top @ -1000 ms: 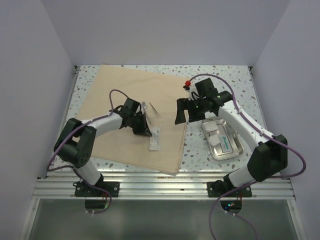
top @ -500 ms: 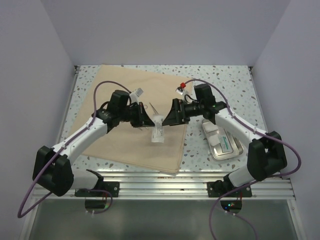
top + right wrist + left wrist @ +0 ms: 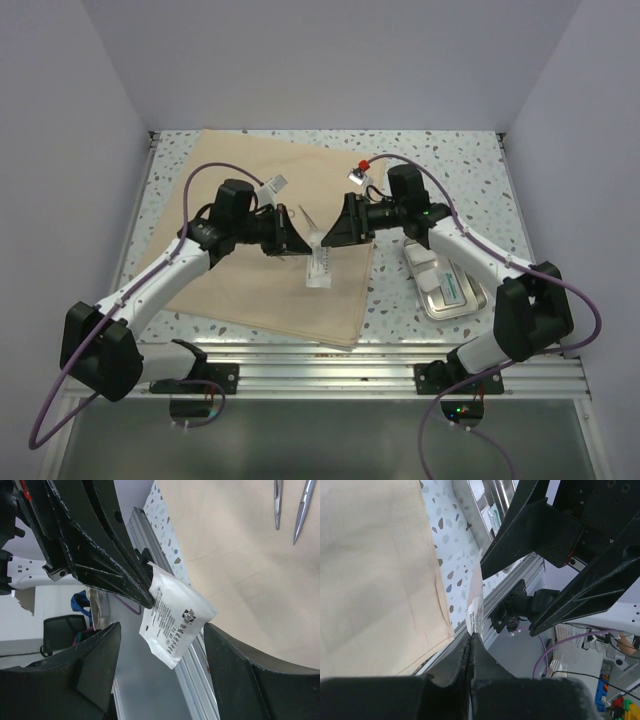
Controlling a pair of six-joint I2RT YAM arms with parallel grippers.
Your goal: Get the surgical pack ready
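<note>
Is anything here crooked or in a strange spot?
The tan cloth lies skewed on the table. A white sealed packet dangles by one edge from the shut left tool, in the air rather than lying on the cloth.

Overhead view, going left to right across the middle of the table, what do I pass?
First the left gripper, then the packet it holds, then the tray.

Bright, even and soft from above, with only faint shadows on the surface [image 3: 450, 150]. Gleams mildly off the steel tray [image 3: 432, 303]. Crisp in the overhead view. Blurs near the lens in both wrist views: left pincer's fingers [image 3: 385, 700] and right pincer's fingers [image 3: 260, 680] dark, out of focus.
</note>
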